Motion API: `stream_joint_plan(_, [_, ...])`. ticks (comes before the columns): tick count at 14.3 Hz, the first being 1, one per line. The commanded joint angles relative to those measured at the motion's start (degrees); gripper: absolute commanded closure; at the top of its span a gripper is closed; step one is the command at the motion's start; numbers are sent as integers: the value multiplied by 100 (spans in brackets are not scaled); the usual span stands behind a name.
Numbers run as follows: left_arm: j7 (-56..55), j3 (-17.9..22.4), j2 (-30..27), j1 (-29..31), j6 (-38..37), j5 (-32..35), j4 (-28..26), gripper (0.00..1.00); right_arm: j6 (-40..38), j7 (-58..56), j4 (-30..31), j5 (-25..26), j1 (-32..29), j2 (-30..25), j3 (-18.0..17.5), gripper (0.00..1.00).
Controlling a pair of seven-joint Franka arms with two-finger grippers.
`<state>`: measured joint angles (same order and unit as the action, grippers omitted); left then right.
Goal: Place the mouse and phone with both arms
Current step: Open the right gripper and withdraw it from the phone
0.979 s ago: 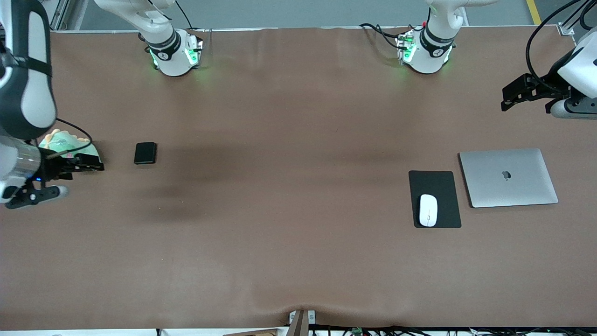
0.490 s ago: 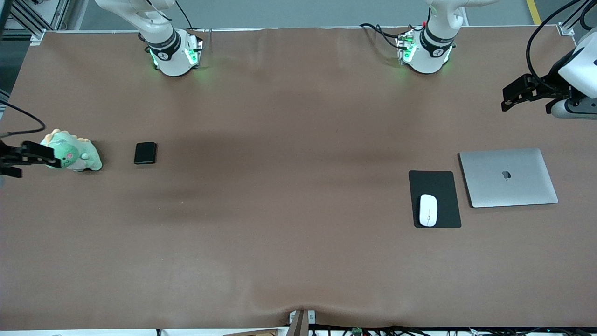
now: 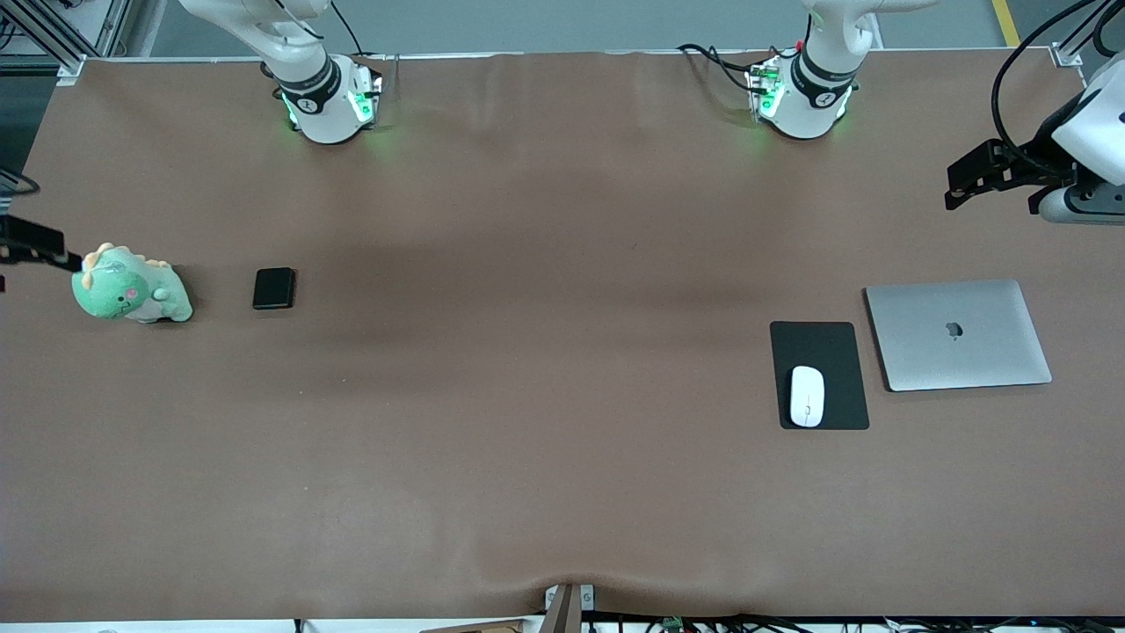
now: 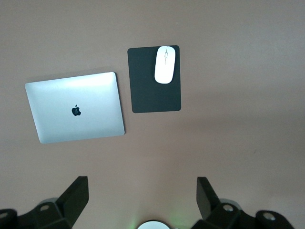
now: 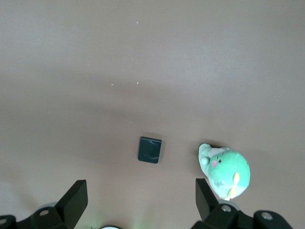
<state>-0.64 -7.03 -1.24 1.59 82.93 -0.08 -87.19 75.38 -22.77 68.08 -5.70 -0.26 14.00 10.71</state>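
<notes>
The white mouse [image 3: 807,396] lies on a black mat [image 3: 831,352] beside the laptop, toward the left arm's end of the table. The small black phone [image 3: 273,288] rests flat on the table toward the right arm's end. My left gripper [image 3: 956,185] hangs high over the table edge at its own end, open and empty. In the left wrist view the mouse [image 4: 165,64] sits well off from the open gripper [image 4: 143,198]. My right gripper [image 3: 35,239] is raised at the table's edge near the plush. In its wrist view the gripper [image 5: 141,198] is open, with the phone [image 5: 149,150] apart from it.
A closed silver laptop [image 3: 958,334] lies beside the mat. A green plush dinosaur [image 3: 130,294] sits beside the phone, closer to the table's end. Both arm bases [image 3: 330,101] stand along the table's edge farthest from the front camera.
The right arm has pulled up and away from over the plush toward the table's end, leaving the plush uncovered. The left arm, mouse and phone have not moved.
</notes>
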Motion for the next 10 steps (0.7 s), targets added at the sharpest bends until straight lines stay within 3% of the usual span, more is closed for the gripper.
stream_joint_plan(1, [2, -17, -52, 17, 30, 52, -17, 0, -286, 367, 232, 7, -132, -432, -140, 0])
stream_joint_plan(4, [2, -17, -52, 17, 30, 61, -26, 0, -331, 1274, 933, -1, -106, -1028, -279, 0])
stream_joint_plan(10, [2, -17, -52, 17, 30, 61, -26, 0, 134, 1248, 1979, 51, -97, -1785, -491, 0])
